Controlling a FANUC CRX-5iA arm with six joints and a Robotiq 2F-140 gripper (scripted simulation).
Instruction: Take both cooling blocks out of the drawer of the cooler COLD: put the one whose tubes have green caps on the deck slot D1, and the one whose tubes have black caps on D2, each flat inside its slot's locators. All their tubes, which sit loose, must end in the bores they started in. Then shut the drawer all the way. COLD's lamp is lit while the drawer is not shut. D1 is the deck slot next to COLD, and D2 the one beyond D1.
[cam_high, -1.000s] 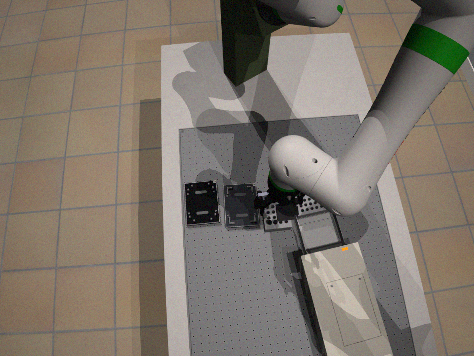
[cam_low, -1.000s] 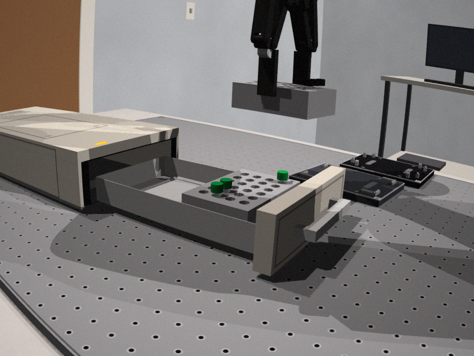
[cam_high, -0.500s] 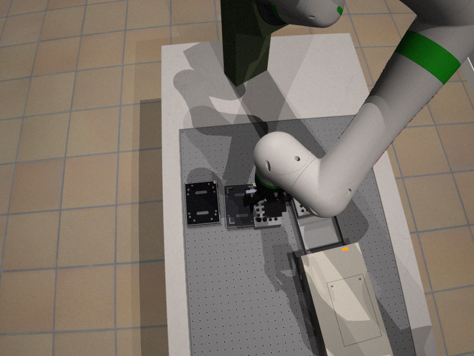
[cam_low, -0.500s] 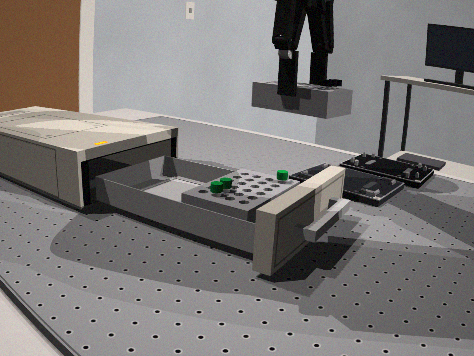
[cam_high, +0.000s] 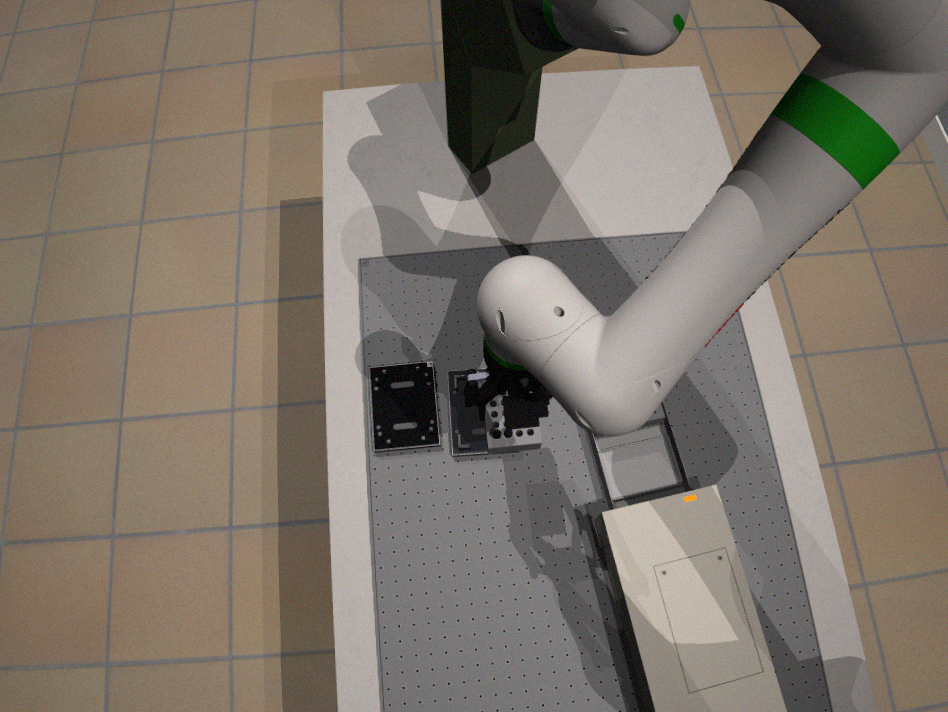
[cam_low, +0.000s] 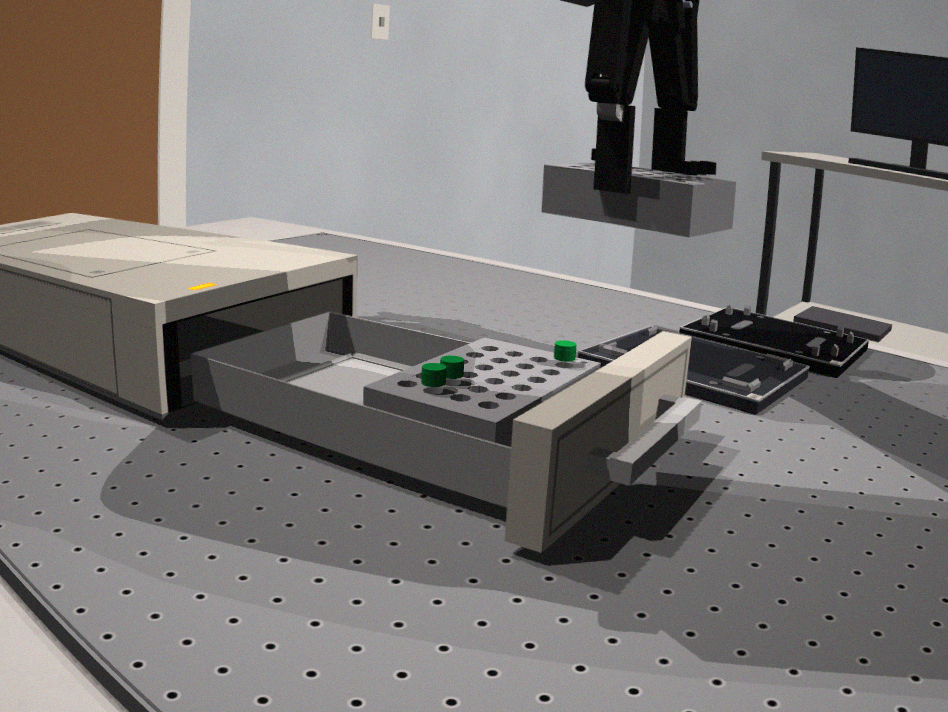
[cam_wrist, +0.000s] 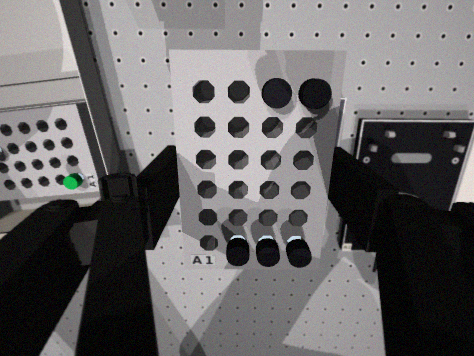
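My gripper (cam_low: 647, 173) (cam_wrist: 253, 167) is shut on the black-capped block (cam_high: 515, 442) (cam_low: 613, 200) (cam_wrist: 255, 175), held level in the air. In the top view it overlaps the right part of D1 (cam_high: 469, 429) (cam_low: 716, 375). Several black-capped tubes stand in its end rows. D2 (cam_high: 403, 413) (cam_low: 774, 331) (cam_wrist: 410, 180), a black plate with pins, is empty. The green-capped block (cam_low: 429, 406) (cam_wrist: 55, 135) lies in the open drawer (cam_high: 674, 453) (cam_low: 352, 425), near its front; three green caps show in the exterior view. The lamp (cam_high: 689, 498) (cam_low: 201, 286) is lit orange.
The cooler COLD (cam_high: 689, 613) (cam_low: 252, 268) stands behind the open drawer. The drawer's front panel (cam_low: 528, 490) and handle (cam_low: 659, 439) stick out toward the deck side. A dark green post (cam_high: 490, 99) stands at the table's far end.
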